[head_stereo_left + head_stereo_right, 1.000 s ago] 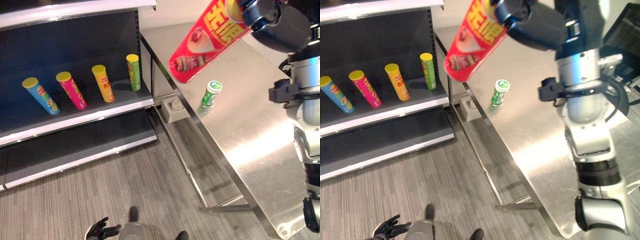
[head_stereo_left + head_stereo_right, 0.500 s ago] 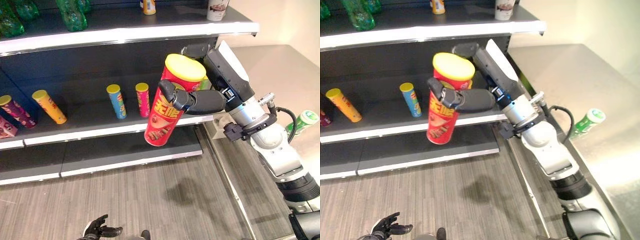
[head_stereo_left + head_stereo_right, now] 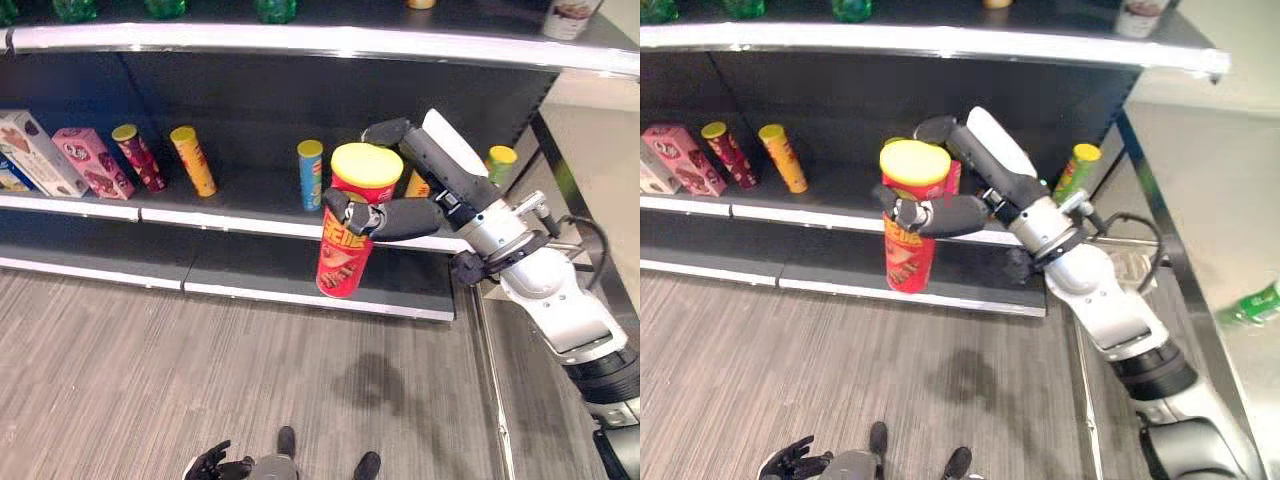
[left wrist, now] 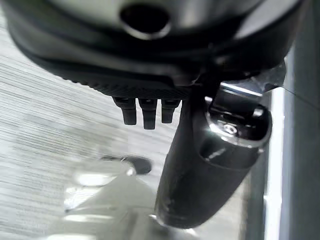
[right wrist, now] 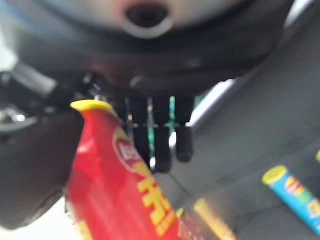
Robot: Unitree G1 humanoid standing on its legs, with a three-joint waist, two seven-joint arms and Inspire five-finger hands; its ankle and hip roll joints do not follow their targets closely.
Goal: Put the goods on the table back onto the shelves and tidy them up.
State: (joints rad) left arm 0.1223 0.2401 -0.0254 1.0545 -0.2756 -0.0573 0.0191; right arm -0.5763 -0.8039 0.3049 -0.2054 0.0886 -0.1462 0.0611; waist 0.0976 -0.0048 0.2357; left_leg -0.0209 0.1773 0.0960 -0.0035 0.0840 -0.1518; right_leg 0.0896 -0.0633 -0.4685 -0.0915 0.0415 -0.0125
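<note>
A tall red can [image 3: 343, 258] with a yellow lid hangs upright in front of the middle shelf [image 3: 240, 222], just right of a blue can [image 3: 310, 176]. My right hand [image 3: 405, 215] is shut on the can's upper part, fingers on one side and thumb over the near side. The right wrist view shows the same red can [image 5: 110, 175] against the fingers [image 5: 162, 140]. My left hand [image 3: 212, 463] hangs low over the floor, relaxed and holding nothing. A green bottle [image 3: 1252, 303] stands on the steel table [image 3: 1230, 200] at the right.
On the middle shelf stand an orange can [image 3: 192, 160], a dark red can [image 3: 138, 157], a pink box [image 3: 90, 160], a white box [image 3: 35, 150] and a green can [image 3: 497, 165] at its right end. The lower shelf [image 3: 250, 270] is bare. Bottles line the top shelf.
The whole view has swung left from the table to the shelves. The red can, still in my right hand, went from tilted above the table to upright before the middle shelf.
</note>
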